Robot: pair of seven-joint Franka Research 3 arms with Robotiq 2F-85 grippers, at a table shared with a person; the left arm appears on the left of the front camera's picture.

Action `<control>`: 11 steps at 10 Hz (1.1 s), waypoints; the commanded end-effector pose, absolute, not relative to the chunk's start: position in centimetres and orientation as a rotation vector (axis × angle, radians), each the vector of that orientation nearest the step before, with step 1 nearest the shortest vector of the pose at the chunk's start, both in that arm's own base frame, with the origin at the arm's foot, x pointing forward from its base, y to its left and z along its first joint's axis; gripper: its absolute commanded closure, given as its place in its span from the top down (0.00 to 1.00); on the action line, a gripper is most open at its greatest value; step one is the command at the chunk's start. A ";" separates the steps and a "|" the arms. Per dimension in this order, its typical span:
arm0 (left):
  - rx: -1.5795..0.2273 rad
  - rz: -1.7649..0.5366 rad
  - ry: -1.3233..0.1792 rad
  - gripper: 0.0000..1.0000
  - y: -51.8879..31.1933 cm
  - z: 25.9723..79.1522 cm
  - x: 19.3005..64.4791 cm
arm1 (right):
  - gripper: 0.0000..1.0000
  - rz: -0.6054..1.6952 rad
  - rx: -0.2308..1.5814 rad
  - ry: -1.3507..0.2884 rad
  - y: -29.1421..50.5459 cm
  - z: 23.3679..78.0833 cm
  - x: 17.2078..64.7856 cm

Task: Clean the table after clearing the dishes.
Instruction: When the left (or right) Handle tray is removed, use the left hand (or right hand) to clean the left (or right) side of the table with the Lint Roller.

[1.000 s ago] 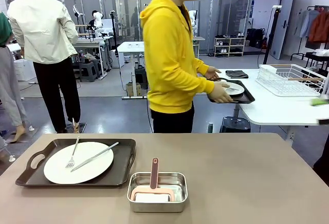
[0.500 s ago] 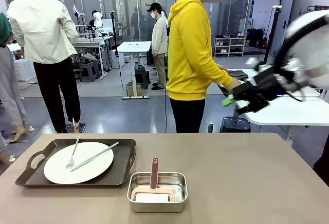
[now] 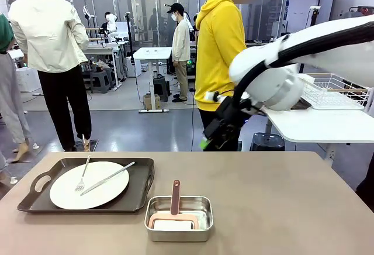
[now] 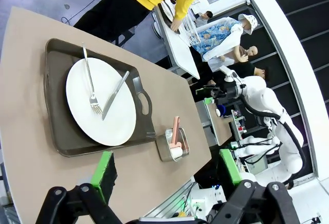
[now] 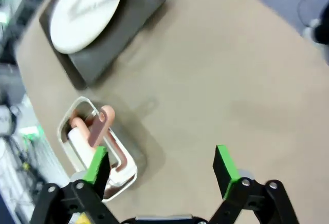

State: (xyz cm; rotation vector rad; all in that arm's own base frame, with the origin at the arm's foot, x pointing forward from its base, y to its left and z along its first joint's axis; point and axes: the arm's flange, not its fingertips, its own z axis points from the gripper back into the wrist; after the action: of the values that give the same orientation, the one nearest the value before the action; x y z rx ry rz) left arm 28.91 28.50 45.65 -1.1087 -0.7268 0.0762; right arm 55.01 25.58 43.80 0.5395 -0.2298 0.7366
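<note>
table: plain greyish-brown top across the near part of the front view, with a tray at the near left and a tin near the middle of the near edge; the right half is bare.
tray: dark brown, rectangular, with a cut-out handle at its left end, flat on the table's left side.
plate: round and white, lying inside the tray and near its middle.
fork: silver, on the plate, tines toward the near side.
knife: silver, laid slantwise on the plate just right of the fork, its far end reaching past the plate's rim.
steel tin: small and rectangular, just right of the tray's near corner and apart from it.
pink-handled tool: sits in the tin, its handle pointing upward above the rim.
right gripper: on the arm that extends from the right past the middle, hanging in the air above the table's far edge; in its wrist view the green pads are spread wide with nothing between them, over bare tabletop, with the tin beside one finger.
left gripper: fingers released and empty, high over the table, looking down on the tray, plate and tin.
person: in a yellow hoodie, standing beyond the far edge, turned toward the white table at the far right.
wire rack: white, on the white table.
</note>
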 end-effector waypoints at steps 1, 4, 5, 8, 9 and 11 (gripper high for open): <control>-1.117 0.072 -0.734 1.00 28.6 45.9 28.6 | 1.00 0.876 0.509 -0.130 28.8 42.4 56.1; -1.117 0.072 -0.734 1.00 28.6 45.9 28.6 | 1.00 0.934 0.495 -0.060 30.7 40.9 54.3; -1.117 0.072 -0.734 1.00 28.6 45.9 28.6 | 1.00 0.901 0.514 -0.079 30.6 39.9 54.6; -1.117 0.072 -0.734 1.00 28.6 45.9 28.6 | 1.00 0.901 0.514 -0.079 30.6 39.9 54.6; -1.117 0.072 -0.734 1.00 28.6 45.9 28.6 | 1.00 0.901 0.514 -0.079 30.6 39.9 54.6; -1.117 0.072 -0.734 1.00 28.6 45.9 28.6 | 1.00 0.909 0.508 -0.068 30.4 39.9 54.8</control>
State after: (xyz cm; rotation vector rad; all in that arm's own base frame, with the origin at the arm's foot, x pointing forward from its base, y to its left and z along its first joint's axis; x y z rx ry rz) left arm 28.91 28.50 45.65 -1.1086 -0.7267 0.0762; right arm 54.84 30.36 39.87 0.5080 -0.0680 0.9087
